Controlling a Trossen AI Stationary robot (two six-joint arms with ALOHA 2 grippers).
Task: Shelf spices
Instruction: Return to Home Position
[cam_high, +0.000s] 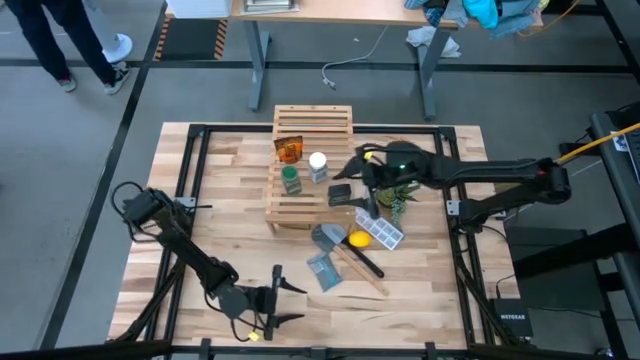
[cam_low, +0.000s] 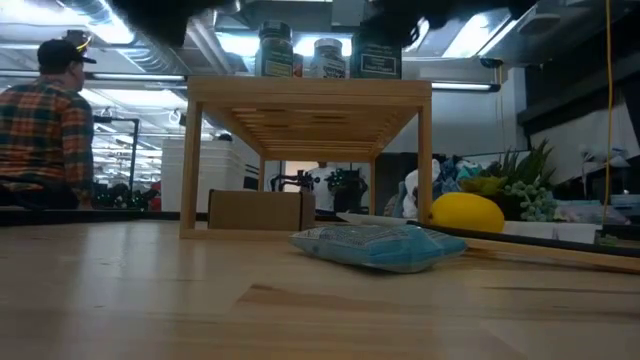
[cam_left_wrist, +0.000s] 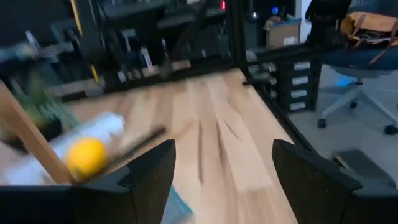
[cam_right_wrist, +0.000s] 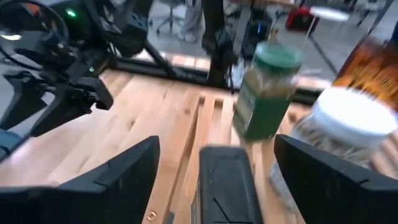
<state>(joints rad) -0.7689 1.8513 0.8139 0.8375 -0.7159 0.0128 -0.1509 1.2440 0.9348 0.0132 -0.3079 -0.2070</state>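
Note:
The shelf (cam_high: 310, 165), a light-wood slatted rack, stands mid-table. On its top slats stand an orange-brown pouch (cam_high: 288, 150), a white-capped bottle (cam_high: 318, 165), a green-lidded jar (cam_high: 291, 180) and a small black box (cam_high: 341, 193). My right gripper (cam_high: 352, 182) is open just right of the box. In the right wrist view its fingers stand wide on either side of the box (cam_right_wrist: 224, 186) without touching it. Beyond the box are the green-lidded jar (cam_right_wrist: 267, 93) and the white-capped bottle (cam_right_wrist: 348, 137). My left gripper (cam_high: 292, 304) is open near the table's near edge, holding nothing.
Right of the shelf lie a yellow round object (cam_high: 357, 239), a small plant (cam_high: 400, 195), a clear tray (cam_high: 380, 232) and a dark-handled tool (cam_high: 362, 262); a blue packet lies in front of the shelf. A person (cam_low: 50, 130) stands beyond the table. Bare wood lies left of the shelf.

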